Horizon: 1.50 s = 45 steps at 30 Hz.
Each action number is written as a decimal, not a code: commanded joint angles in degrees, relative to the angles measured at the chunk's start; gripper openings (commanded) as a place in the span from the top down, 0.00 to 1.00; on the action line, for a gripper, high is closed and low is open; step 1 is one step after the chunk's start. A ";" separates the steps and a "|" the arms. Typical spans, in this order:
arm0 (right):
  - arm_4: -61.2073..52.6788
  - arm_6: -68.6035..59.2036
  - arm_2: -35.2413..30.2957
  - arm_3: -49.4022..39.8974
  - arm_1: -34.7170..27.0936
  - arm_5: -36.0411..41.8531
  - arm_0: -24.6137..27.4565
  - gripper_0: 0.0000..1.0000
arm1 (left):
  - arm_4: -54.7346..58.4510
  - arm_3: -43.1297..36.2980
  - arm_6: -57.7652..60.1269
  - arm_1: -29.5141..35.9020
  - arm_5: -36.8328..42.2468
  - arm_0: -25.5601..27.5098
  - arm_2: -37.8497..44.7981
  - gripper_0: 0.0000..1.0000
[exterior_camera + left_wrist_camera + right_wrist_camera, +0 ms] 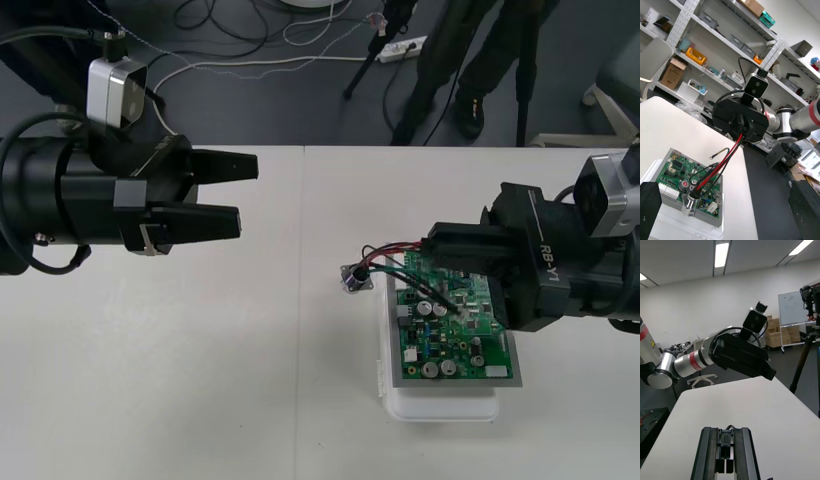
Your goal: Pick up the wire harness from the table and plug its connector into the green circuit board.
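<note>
While the left gripper [246, 195] hangs over the left half of the tabletop [200, 380] with its jaws spread, well apart from the board [450, 340], the right gripper [440, 250] is over the board's far edge, pinching the harness [392, 258]. In the front view, red, black and green wires run out of the right gripper to the socket [353, 282], just beside the board's far left corner. That view does not settle whether the socket rests on the tabletop or hangs. The board lies on a white base [440, 408].

The left wrist view shows the height that the front view hides. The right gripper [744, 131] is held clear above the board [673, 168], and the wires [719, 161] drop from between its jaws to the socket [690, 198] at the board's edge. The left gripper's own fingers [649, 210] stand far apart, one on either side of the picture.

The right wrist view shows the right gripper's fingers close up. The right gripper [726, 438] has its fingers pressed close together. The left gripper [765, 369] is beyond, above the tabletop. The plug cannot be made out.
</note>
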 commanded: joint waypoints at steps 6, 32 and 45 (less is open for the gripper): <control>4.77 1.11 -1.81 -5.47 1.51 1.37 1.29 1.00 | -3.55 -1.28 -8.24 -4.26 -9.22 -4.84 4.27 0.00; 13.47 3.40 -1.81 -9.78 5.46 5.67 1.21 1.00 | -4.87 2.94 -33.29 -8.92 -6.76 -0.97 -3.99 0.00; 14.35 4.98 -1.73 -9.86 5.90 5.67 1.29 1.00 | -4.87 2.94 -45.07 -11.82 -1.66 1.66 -8.56 0.00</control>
